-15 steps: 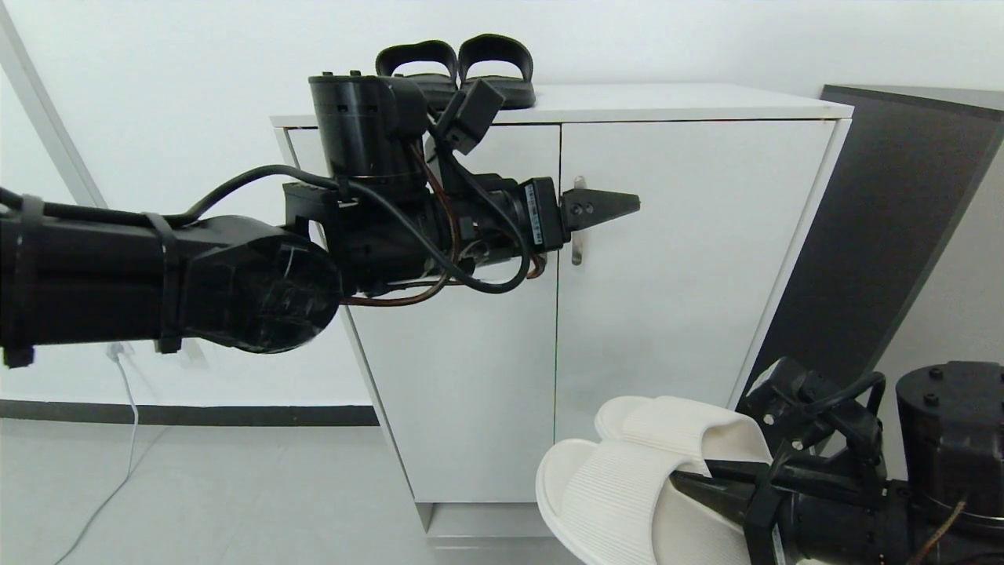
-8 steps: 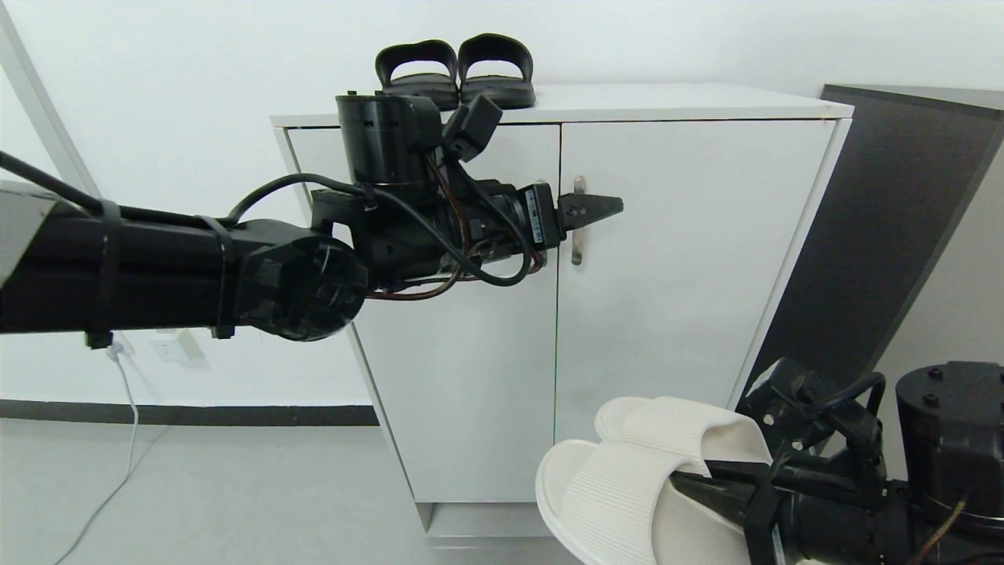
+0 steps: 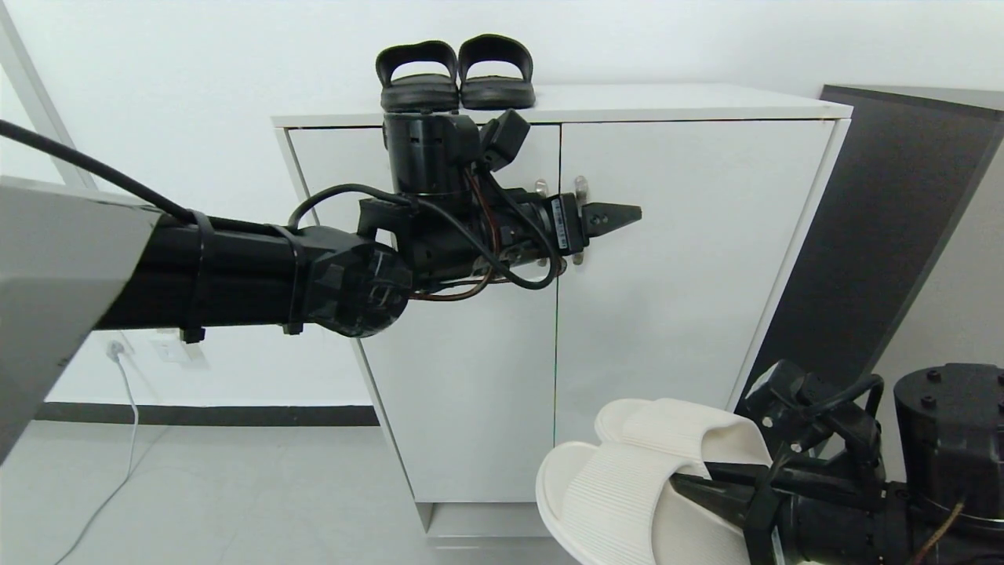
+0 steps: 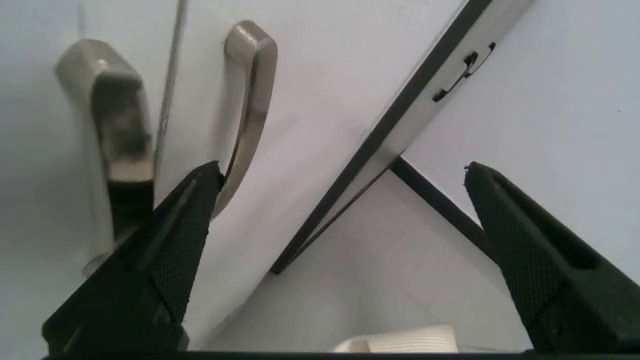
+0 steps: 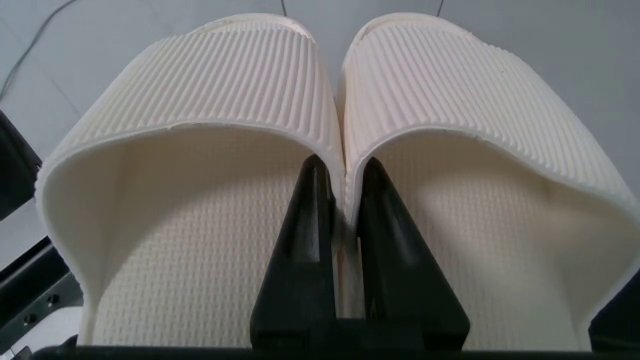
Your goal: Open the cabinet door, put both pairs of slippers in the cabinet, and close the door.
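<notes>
Left gripper (image 4: pixel 340 175) wide open and empty, upright handle (image 4: pixel 250 100) right by one fingertip, left arm's nearer; right gripper (image 5: pixel 340 180) is clamped on white slippers (image 5: pixel 200 110).

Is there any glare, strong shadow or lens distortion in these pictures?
Head view: light is even, but the cabinet's sides slant inward toward the floor, a wide-lens effect. Left wrist view: the metal handles carry bright sheen and dark reflections. Right wrist view: the white slippers are evenly lit, shaded only under their straps around the right gripper.
</notes>
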### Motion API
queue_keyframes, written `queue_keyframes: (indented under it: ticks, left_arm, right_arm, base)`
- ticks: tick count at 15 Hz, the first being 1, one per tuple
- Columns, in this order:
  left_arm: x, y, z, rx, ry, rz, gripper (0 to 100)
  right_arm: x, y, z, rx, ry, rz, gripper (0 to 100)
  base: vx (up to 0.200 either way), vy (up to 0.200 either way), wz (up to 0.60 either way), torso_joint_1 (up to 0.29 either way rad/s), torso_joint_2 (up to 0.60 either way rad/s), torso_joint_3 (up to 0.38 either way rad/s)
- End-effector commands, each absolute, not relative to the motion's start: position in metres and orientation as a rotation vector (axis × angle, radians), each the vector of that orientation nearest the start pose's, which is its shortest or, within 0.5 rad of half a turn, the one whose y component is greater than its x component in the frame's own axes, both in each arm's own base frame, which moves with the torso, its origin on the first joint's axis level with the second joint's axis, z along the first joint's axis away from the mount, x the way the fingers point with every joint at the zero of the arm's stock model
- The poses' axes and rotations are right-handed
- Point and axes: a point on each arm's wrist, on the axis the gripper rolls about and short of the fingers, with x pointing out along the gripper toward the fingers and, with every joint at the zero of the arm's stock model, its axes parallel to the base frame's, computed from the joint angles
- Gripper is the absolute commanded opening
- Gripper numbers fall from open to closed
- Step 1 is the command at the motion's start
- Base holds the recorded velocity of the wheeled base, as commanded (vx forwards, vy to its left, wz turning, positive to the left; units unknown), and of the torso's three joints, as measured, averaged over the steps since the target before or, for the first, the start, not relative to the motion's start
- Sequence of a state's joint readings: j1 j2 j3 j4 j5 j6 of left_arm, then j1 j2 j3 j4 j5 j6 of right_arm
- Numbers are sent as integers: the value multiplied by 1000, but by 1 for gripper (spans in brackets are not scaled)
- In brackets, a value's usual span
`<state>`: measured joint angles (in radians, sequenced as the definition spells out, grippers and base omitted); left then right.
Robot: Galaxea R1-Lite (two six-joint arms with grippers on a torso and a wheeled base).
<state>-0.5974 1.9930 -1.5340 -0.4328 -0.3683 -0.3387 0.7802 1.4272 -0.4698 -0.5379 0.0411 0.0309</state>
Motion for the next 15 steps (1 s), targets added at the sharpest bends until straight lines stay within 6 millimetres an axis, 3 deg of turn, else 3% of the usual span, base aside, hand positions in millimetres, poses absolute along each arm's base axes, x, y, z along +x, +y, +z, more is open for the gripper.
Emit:
queue_keyframes:
  ticks: [1, 4, 5, 9, 12, 15]
  left_arm:
    - [344, -244, 256, -310, 196, -950, 100]
    - [346, -246, 257, -314, 189, -952, 100]
    - [346, -246, 257, -314, 188, -953, 0]
    - [339, -241, 256, -320, 210, -950, 0]
    - [310, -233, 265, -339, 217, -976, 0]
    - [281, -227, 260, -331, 206, -1008, 0]
  right_arm:
    - [151, 151, 155, -129, 418, 803, 0]
    - [151, 151, 154, -130, 421, 803, 0]
    - [150, 150, 154, -130, 423, 804, 0]
    - [149, 149, 152, -132, 431, 811, 0]
    - [144, 146, 149, -125, 446, 866, 0]
    - [138, 142, 146, -163, 437, 924, 0]
  base:
    - [0, 0, 0, 0, 0, 0]
    - [0, 0, 0, 0, 0, 0]
    - [0, 0, 0, 0, 0, 0]
    - [0, 0, 0, 0, 0, 0]
    - [0, 0, 0, 0, 0, 0]
    - [0, 0, 0, 0, 0, 0]
